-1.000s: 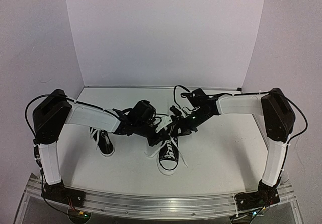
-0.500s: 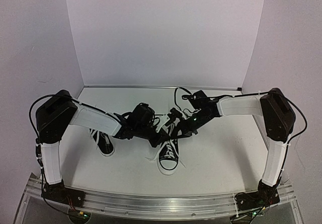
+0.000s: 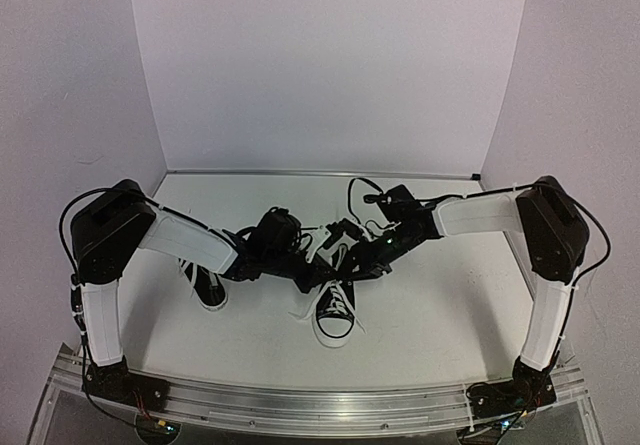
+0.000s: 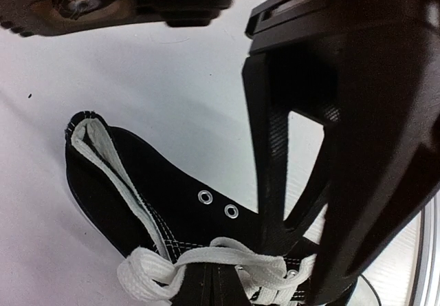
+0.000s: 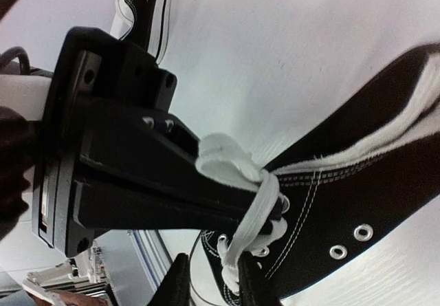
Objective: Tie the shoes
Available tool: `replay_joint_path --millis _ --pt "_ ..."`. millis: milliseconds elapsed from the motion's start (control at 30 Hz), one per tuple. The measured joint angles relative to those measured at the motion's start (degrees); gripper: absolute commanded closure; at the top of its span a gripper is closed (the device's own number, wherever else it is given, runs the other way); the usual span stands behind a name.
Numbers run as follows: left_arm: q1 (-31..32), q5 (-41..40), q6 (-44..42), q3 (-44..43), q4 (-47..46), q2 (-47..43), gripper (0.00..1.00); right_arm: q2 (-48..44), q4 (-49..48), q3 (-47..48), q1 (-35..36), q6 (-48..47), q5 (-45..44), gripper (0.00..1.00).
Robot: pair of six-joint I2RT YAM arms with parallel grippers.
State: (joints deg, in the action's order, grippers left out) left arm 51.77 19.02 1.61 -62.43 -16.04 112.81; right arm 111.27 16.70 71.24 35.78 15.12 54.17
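Since a second ago both wrists have been drawn lower and closer over the near shoe, which stands on the table, toe toward 6 o'clock, its mate well apart at 9 o'clock. A fold of lace is clenched by the left gripper, while the right gripper is seen with jaws parted about a strand. Knot forming is judged to be in hand; next, that strand must be gripped and drawn toward 3 o'clock.

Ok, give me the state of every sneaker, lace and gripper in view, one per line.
middle sneaker: upright on its sole, not tied.
left-hand sneaker: upright on its sole, not tied, lace ends loose.
white lace: lifted off the middle sneaker, bunched at the fingertips holding it.
left gripper: shut on the white lace.
right gripper: open, fingers either side of a strand.
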Motion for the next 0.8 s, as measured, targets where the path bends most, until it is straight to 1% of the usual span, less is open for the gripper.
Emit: replay_joint_path --millis 100,167,233,333,400,667,800 --pt "-0.35 0.46 -0.04 0.35 -0.04 0.0 1.0 -2.17 0.16 -2.06 -1.28 0.2 0.96 0.61" --pt "-0.47 0.66 -0.18 0.35 -0.01 0.0 1.0 -3.92 0.14 -2.53 -2.77 0.52 1.17 0.6" --pt "-0.5 0.83 -0.28 0.35 0.05 0.0 1.0 -5.6 -0.28 -2.58 -4.12 0.86 1.23 0.62" --pt "-0.52 0.97 -1.34 0.35 0.37 0.0 1.0 -7.14 -1.07 -2.57 -5.48 1.83 0.51 0.69" --pt "-0.52 1.0 -1.9 0.35 0.58 0.0 1.0 -6.98 -1.42 -2.55 -5.48 2.85 -0.87 0.73" --pt "-0.61 1.51 -3.31 0.35 0.64 0.0 1.0 -2.49 -1.73 -2.5 -5.23 6.23 -4.72 0.77" --pt "-0.61 1.82 -3.62 0.35 0.69 0.0 1.0 -0.61 -2.72 -2.0 -4.94 7.72 -5.31 0.77"
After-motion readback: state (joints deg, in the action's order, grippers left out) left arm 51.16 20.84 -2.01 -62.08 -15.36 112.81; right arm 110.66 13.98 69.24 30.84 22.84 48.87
